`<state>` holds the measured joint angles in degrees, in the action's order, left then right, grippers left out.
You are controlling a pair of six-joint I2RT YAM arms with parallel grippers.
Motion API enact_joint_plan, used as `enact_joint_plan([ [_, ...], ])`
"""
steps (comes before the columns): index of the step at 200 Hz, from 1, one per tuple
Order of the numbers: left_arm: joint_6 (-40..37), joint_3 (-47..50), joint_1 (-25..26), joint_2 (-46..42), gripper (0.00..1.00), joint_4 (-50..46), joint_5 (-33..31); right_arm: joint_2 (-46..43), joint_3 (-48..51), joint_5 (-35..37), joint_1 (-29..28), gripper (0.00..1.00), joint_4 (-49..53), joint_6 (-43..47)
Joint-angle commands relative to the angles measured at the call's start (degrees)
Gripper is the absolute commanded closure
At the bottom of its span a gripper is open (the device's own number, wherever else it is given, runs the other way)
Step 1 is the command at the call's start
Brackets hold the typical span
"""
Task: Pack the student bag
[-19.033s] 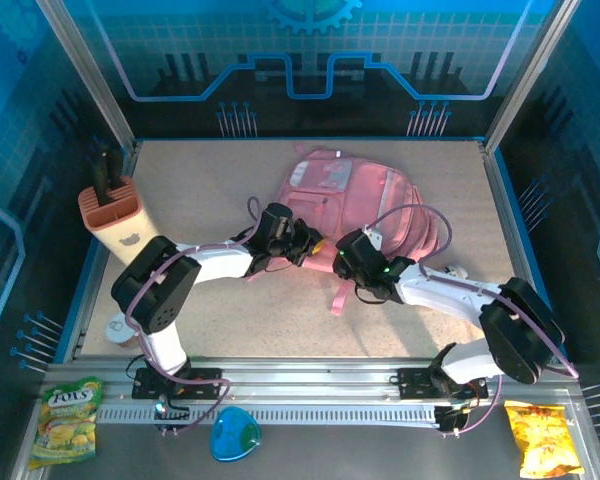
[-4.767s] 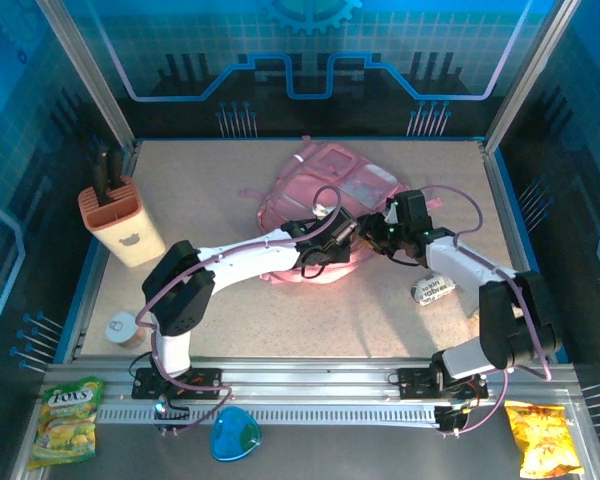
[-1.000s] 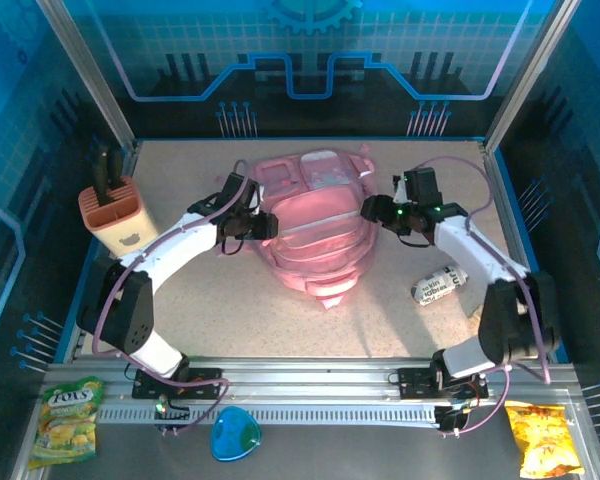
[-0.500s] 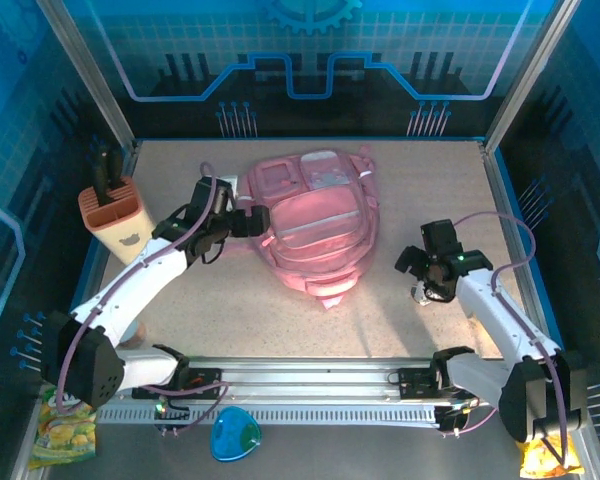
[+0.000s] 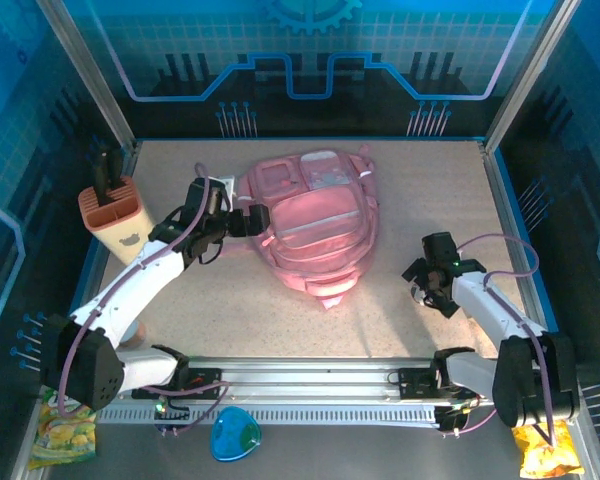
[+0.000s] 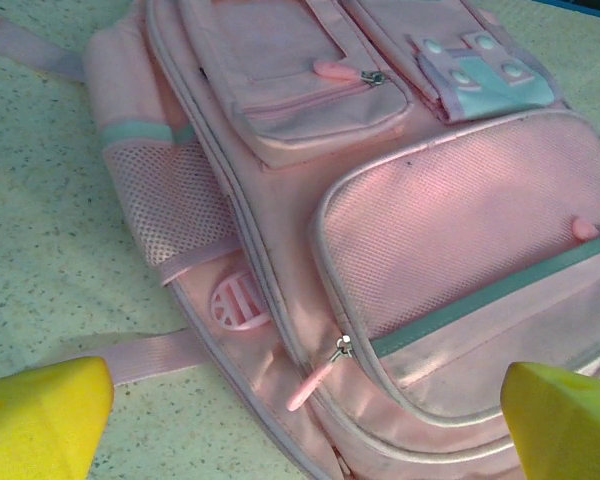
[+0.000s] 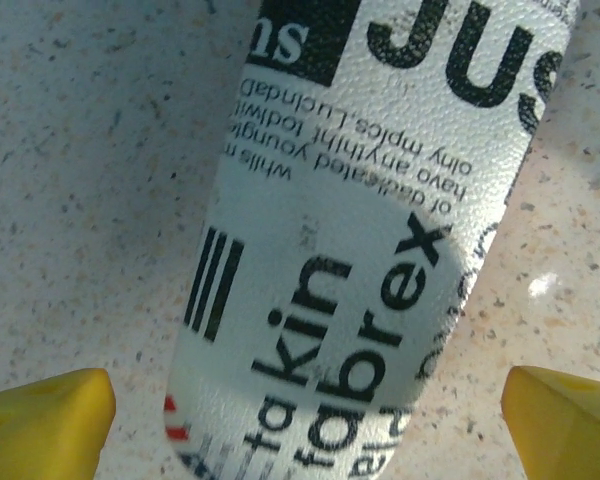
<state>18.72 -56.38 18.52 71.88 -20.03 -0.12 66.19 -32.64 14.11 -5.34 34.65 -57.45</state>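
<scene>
A speckled beige worktop [image 5: 230,300] sits inside a blue-lit, aluminium-framed enclosure, with a knife block [image 5: 110,215] against its left edge. The student bag [image 5: 315,225] lies flat and front up at the far middle of the worktop, its narrower end toward the near edge. No open compartment shows from above. In the left wrist view the zip pull [image 6: 340,350] of the front pocket sits on a closed seam.

The left jaws stand wide just beside the bag's left flank and hold nothing. The yellow fingertips [image 6: 40,410] are at the bottom corners of the wrist view, with the bag's side mesh pocket [image 6: 175,205] ahead of them.

The right jaws are also spread wide and empty, low over a white printed packet [image 7: 360,250] near the right edge of the worktop, well apart from the bag. Its yellow fingertips [image 7: 45,410] flank the packet, one on each side. The packet's long axis runs away from the wrist camera, across the line on which the jaws would close. A squeeze would therefore take it across its narrow width, which looks like a sound approach.

The bag lies to the left of the right jaws and toward the far edge. The right arm is plainly nearer the packet, and the left arm is nearer the bag. The packet looks soft and rounded, so it may roll or crush if it is gripped off centre.
</scene>
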Motion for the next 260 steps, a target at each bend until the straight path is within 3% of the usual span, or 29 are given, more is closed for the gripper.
enact_joint_plan([
  [1,0.01,0.7,-0.42,-1.28,0.01,1.38,2.72,1.75,1.11,-0.5,2.05,0.03,-3.95,-1.2],
  [65,-0.1,0.43,-0.34,-0.96,0.01,2.18,7.56,5.06,1.62,-1.01,3.58,0.23,-6.75,2.34],
  [85,-0.26,-0.19,0.05,0.11,0.01,2.15,9.79,5.55,1.23,-1.25,3.67,0.36,-6.7,3.59],
  [118,-3.07,-3.0,4.2,3.35,0.01,0.24,8.9,4.05,0.47,-2.78,3.43,0.49,-6.37,5.94],
  [160,-11.99,-9.71,12.82,11.5,0.05,-4.12,3.29,-0.72,-1.94,-3.63,1.15,0.51,-4.01,8.45],
  [186,-19.05,-14.56,16.99,17.41,0.15,-7.39,0.39,-2.38,-3.84,-4.47,-0.14,0.51,-2.77,9.79],
  [230,-31.83,-25.75,20.01,28.09,0.21,-18.53,-1.19,-2.75,-6.05,-6.29,-1.46,0.51,-2.59,11.29],
  [260,-36.37,-31.33,21.39,35.23,0.25,-23.65,-4.93,-2.73,-6.99,-7.19,-1.81,0.51,-3.07,11.89],
])
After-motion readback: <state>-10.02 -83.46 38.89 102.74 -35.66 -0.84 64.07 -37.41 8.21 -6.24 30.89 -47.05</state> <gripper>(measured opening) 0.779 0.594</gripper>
